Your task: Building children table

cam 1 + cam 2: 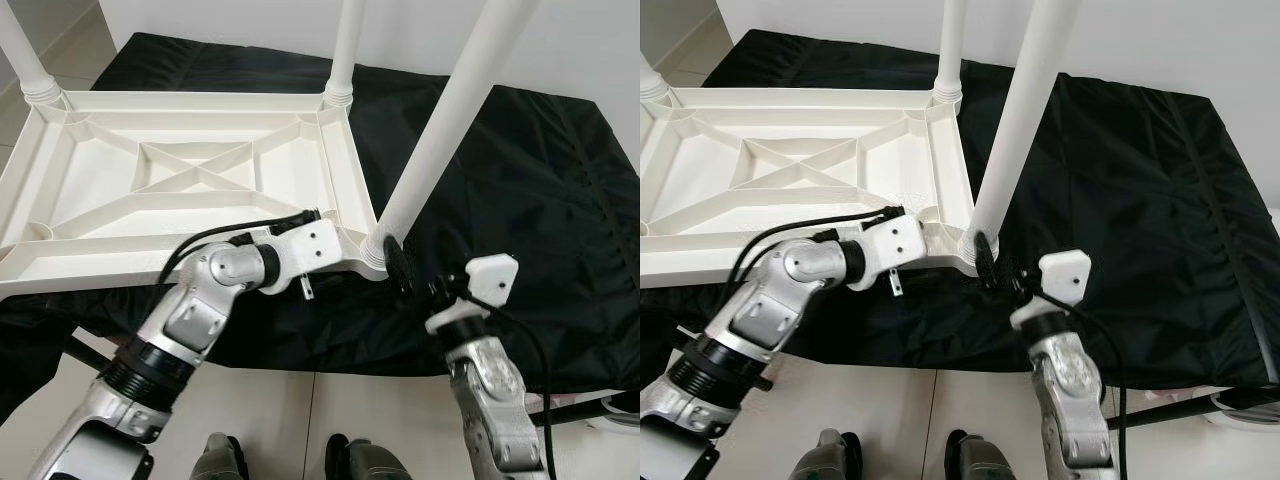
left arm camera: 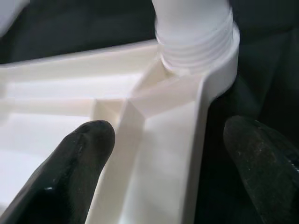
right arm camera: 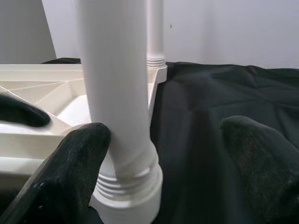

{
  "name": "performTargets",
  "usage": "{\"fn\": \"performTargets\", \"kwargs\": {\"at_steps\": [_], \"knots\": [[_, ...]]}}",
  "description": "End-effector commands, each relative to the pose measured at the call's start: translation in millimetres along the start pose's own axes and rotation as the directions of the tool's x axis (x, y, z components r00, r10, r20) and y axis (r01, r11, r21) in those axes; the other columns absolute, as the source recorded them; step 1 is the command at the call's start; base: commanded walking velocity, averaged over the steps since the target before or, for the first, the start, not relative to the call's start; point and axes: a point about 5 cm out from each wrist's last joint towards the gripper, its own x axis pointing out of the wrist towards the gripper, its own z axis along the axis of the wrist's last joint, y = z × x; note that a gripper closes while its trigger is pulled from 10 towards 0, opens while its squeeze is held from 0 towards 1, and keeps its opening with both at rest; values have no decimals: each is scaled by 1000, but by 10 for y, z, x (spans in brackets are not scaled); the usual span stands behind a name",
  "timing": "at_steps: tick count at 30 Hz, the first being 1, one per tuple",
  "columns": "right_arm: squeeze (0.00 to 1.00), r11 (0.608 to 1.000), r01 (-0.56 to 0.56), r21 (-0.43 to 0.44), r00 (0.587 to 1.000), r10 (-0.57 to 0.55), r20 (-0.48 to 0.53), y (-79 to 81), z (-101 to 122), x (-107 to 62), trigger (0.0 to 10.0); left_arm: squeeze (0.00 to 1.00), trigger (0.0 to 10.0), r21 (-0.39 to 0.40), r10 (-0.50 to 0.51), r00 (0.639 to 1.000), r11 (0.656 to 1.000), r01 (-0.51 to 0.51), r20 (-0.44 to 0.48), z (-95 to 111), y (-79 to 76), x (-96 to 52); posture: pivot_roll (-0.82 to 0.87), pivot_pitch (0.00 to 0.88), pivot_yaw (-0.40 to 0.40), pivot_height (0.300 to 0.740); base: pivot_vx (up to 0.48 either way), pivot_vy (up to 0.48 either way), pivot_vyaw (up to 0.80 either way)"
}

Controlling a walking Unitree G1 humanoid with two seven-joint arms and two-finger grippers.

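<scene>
Left eye view shows the tabletop upside down on the black-covered bench, three legs seated; the near leg stands just beyond the right end effector's spread fingers, left end effector spread astride the rim, so tightening probably remains.

Bright, even indoor light, soft shadows; head views sharp, wrist views' near black fingers blurred.
</scene>
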Motion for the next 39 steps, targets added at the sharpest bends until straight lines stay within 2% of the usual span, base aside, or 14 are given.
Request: {"fn": "performTargets", "kwargs": {"at_steps": [1,9,11,12,13,14,17,22,28,30,32,33,36,39], "knots": [[0,1000,4,-15,1000,-4,-5,-23,-23,-37,10000,0,10000,-18,1,1000,1000,-1,24,47,-13,-40,-31,150,-44,740,0,0,0],[0,1000,-23,11,1000,23,-1,15,-51,19,10000,0,10000,-95,96,993,991,-90,67,136,37,-157,-22,144,-41,740,0,0,0],[0,999,-34,18,999,34,-10,12,-102,73,10000,0,10000,-225,220,966,956,-187,134,194,84,-264,-2,127,-51,740,0,0,0],[0,999,-34,18,999,34,-10,12,-102,73,10000,0,10000,-225,220,966,956,-187,134,194,84,-264,-2,127,-51,740,0,0,0],[0,999,-41,19,999,41,-27,-5,-155,97,10000,0,10000,-344,346,926,896,-280,149,150,95,-322,6,113,-60,740,0,0,0],[0,999,-41,19,999,41,-27,-5,-155,97,10000,0,10000,-344,346,926,896,-280,149,150,95,-322,6,113,-60,740,0,0,0],[0,999,-48,25,998,49,-49,-14,-225,111,10000,0,10000,-506,440,892,796,-333,105,30,38,-304,5,106,-61,740,0,0,0],[0,999,-47,25,997,49,-60,-7,-267,139,10000,0,10000,-550,496,865,745,-378,78,12,16,-296,7,98,-65,740,0,0,0],[0,999,-41,31,997,43,-59,31,-277,203,10000,0,10000,-620,581,814,641,-452,7,-117,-60,-310,-10,72,-69,740,0,0,0],[0,999,-41,31,997,43,-59,31,-277,203,10000,0,10000,-620,581,814,641,-452,7,-117,-60,-310,-10,72,-69,740,0,0,0],[0,998,-65,25,995,67,-72,55,-290,178,10000,0,10000,-658,614,787,571,-491,-55,-227,-103,-328,-21,71,-63,740,0,0,0],[0,998,-65,25,995,67,-72,55,-290,178,10000,0,10000,-658,614,787,571,-491,-55,-227,-103,-328,-21,71,-63,740,0,0,0],[0,997,-79,13,994,80,-77,83,-292,153,10000,0,10000,-689,646,754,491,-533,-123,-346,-117,-350,-28,70,-67,740,0,0,0],[0,997,-78,11,994,78,-79,89,-293,150,10000,0,10000,-697,655,742,466,-545,-142,-385,-115,-354,-29,72,-66,740,0,0,0]]}}
